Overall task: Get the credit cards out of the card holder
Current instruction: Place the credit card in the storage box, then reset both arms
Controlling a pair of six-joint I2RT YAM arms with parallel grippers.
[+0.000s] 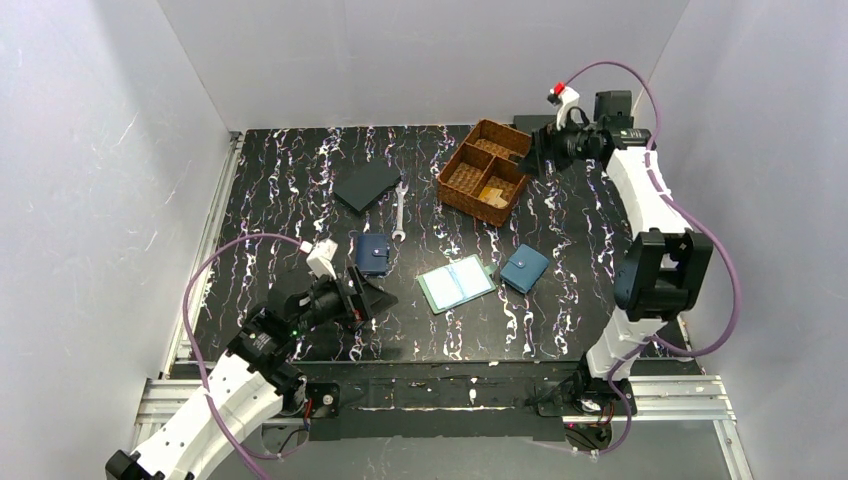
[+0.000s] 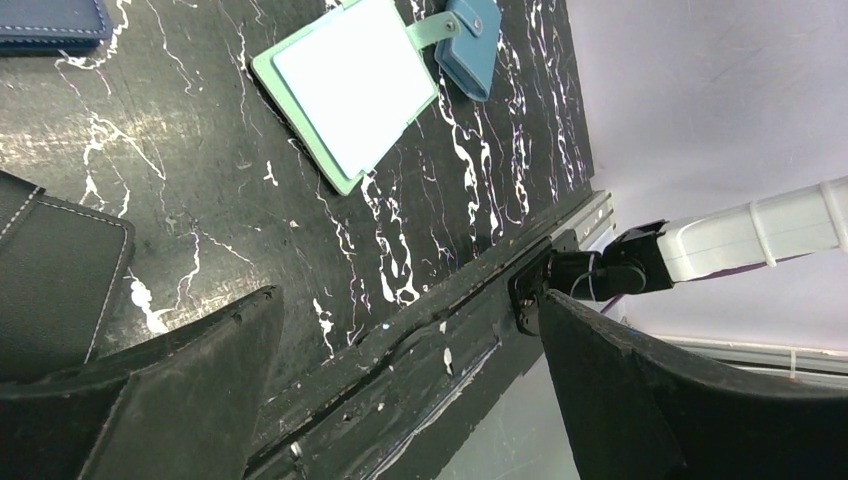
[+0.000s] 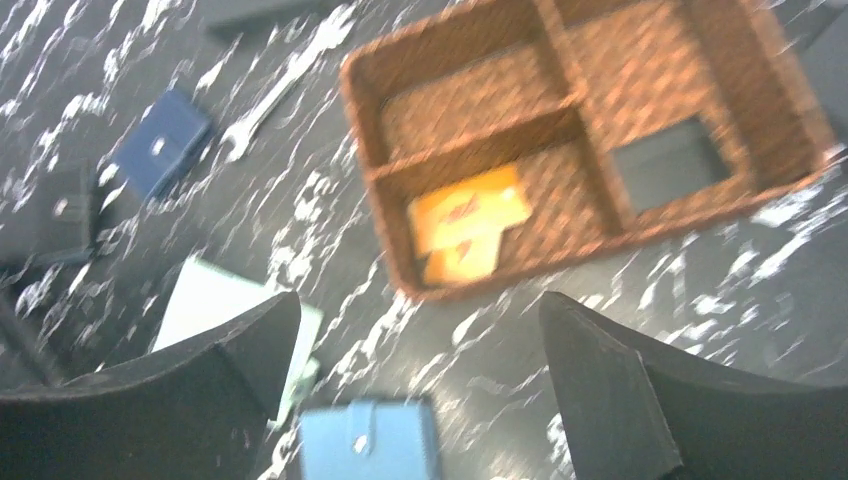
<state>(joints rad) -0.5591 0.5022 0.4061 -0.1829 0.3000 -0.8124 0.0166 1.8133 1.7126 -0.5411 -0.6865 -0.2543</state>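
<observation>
your right gripper (image 3: 418,305) hangs over the far edge of the table (image 1: 290,180), toward its right corner, just right of the wicker basket (image 1: 466,203). its two black fingers are spread wide with nothing between them. your left gripper (image 2: 410,298) sits low by the near edge, left of centre, and is also spread wide and empty. the card holder (image 1: 456,284) lies opened flat, pale inside facing up, near the middle of the near edge. its long axis runs roughly along that edge, with the right end tilted a little toward the far side. its snap tab points at the blue wallet (image 1: 525,268), which lies just beside it. the holder is close to the right of your left gripper and well apart from your right gripper, so the left arm is the nearer one. its slots look empty, as far as can be told. a tan-golden card (image 3: 468,222), possibly two overlapping, lies in the basket's near right compartment, and a dark card (image 3: 668,160) lies in the neighbouring compartment. the removal therefore looks done. a navy wallet (image 1: 373,253) and a wrench (image 1: 399,212) lie left of centre, and a black stitched wallet (image 2: 50,280) is beside the left fingers. no brand or label is readable; the marks on the tan card are too blurred.
</observation>
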